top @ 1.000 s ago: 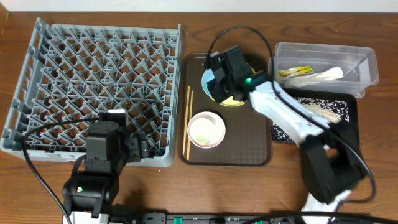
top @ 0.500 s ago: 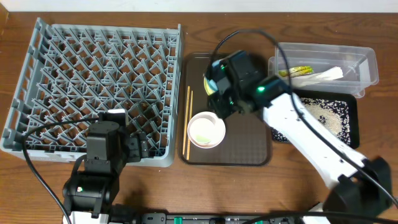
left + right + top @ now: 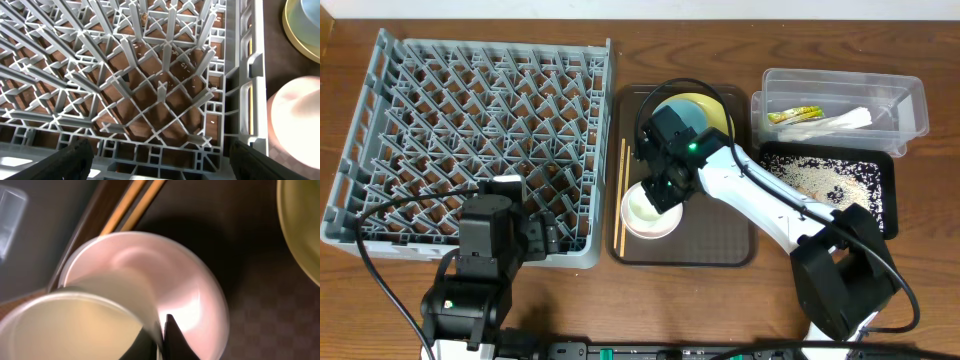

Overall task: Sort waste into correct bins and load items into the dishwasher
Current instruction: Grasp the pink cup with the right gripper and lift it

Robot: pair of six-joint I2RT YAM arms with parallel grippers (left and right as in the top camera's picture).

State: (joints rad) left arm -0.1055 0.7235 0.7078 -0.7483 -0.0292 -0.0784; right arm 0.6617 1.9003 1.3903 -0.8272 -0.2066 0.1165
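Observation:
My right gripper (image 3: 658,190) (image 3: 162,325) is shut on the rim of the small white cup (image 3: 75,325), one finger inside and one outside. The cup sits in the pinkish-white bowl (image 3: 645,215) (image 3: 200,290) on the brown tray. Behind it, a light blue bowl (image 3: 682,115) rests on the yellow plate (image 3: 712,108) (image 3: 305,225). The chopsticks (image 3: 621,195) (image 3: 132,202) lie along the tray's left edge. My left gripper (image 3: 542,238) (image 3: 162,167) hangs open over the near right corner of the grey dishwasher rack (image 3: 470,130) (image 3: 150,90), holding nothing.
The clear tub (image 3: 905,95) at the right holds the snack wrapper (image 3: 795,114) and the paper strip (image 3: 840,122). In front of it, the black tray (image 3: 885,195) holds rice scraps (image 3: 820,178). The brown serving tray (image 3: 720,240) lies between rack and bins.
My right gripper moved from above the yellow plate towards me to the pinkish-white bowl, then closed on the cup's rim. The blue bowl now shows. The left arm stayed still.

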